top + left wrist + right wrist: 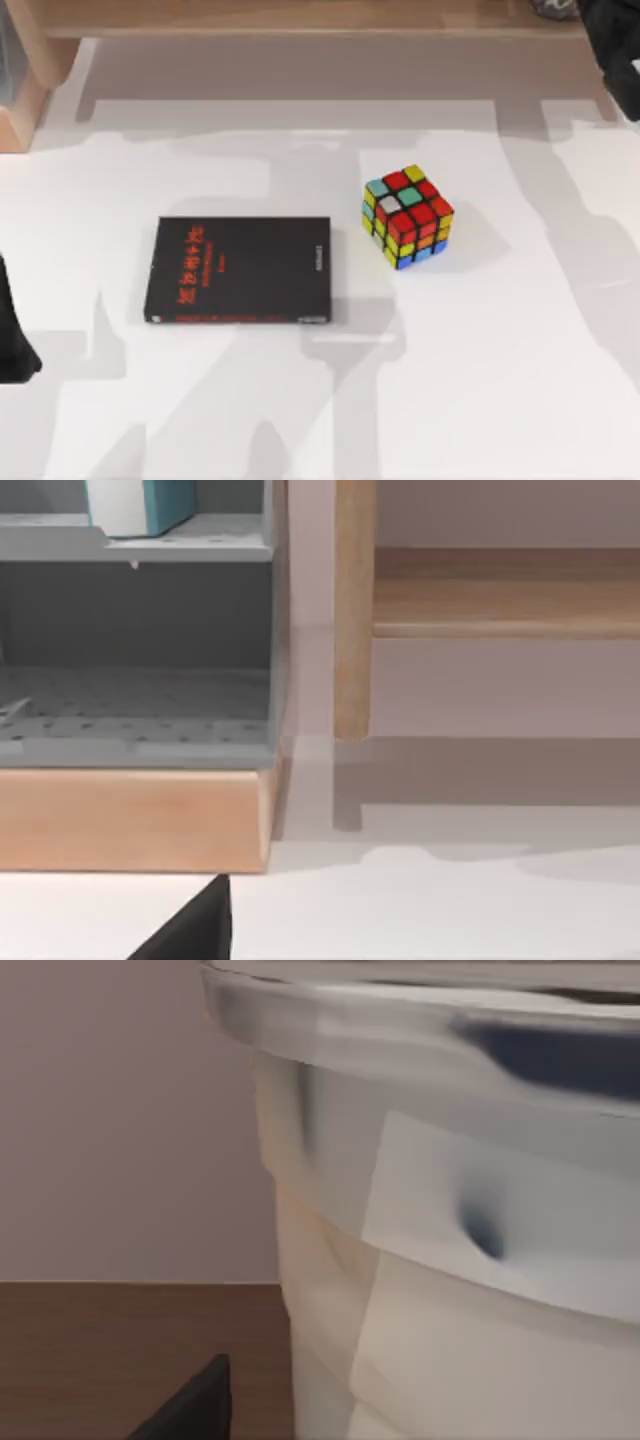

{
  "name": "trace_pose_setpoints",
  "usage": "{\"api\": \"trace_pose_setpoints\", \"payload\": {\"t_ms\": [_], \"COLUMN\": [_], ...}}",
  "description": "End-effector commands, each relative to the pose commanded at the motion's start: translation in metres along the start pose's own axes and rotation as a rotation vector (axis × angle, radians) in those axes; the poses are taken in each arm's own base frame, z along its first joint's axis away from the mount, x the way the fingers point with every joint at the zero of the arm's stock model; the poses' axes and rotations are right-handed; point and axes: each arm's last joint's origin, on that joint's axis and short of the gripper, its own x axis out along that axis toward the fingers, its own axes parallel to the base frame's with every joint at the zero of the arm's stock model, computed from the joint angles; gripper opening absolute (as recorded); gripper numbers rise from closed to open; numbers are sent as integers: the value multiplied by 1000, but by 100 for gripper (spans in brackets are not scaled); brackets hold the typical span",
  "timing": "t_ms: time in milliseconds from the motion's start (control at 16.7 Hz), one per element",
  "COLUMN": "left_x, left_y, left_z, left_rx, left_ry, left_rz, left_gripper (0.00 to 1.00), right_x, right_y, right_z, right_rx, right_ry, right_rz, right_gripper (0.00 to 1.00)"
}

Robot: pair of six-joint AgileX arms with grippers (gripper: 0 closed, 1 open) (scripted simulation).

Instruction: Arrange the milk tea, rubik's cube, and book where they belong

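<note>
The rubik's cube (406, 216) stands on the white table right of centre, its top mostly red with teal and yellow stickers. The book (240, 270) lies flat left of it, black cover with red lettering, a small gap between the two. The milk tea (450, 1260) is a pale translucent cup with a rim, very close in the right wrist view, above a brown wooden surface (130, 1350). My right arm (615, 40) is at the table's far right corner by the wooden shelf. My left arm (15, 330) is parked at the left edge, away from the book.
A wooden shelf board (300, 18) runs along the back, with a wooden leg (30, 70) at the far left. The left wrist view shows a grey rack (140, 690) on a wooden base, a teal and white box (135, 505) on its upper level, and a wooden post (352, 610).
</note>
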Motion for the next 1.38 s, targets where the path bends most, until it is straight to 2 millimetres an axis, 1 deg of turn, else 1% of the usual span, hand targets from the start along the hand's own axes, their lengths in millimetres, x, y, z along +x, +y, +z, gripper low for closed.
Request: {"api": "trace_pose_setpoints", "payload": {"t_ms": [240, 1020, 1080, 1380], "left_x": [0, 0, 0, 0], "left_y": [0, 0, 0, 0], "left_z": [0, 0, 0, 0], "left_rx": [0, 0, 0, 0], "left_ry": [0, 0, 0, 0], "left_rz": [0, 0, 0, 0], "left_gripper": [100, 100, 100, 100], "right_x": [0, 0, 0, 0], "right_y": [0, 0, 0, 0], "right_z": [0, 0, 0, 0], "right_rx": [0, 0, 0, 0], "right_ry": [0, 0, 0, 0], "right_rz": [0, 0, 0, 0], "right_gripper": [100, 2, 0, 0]}}
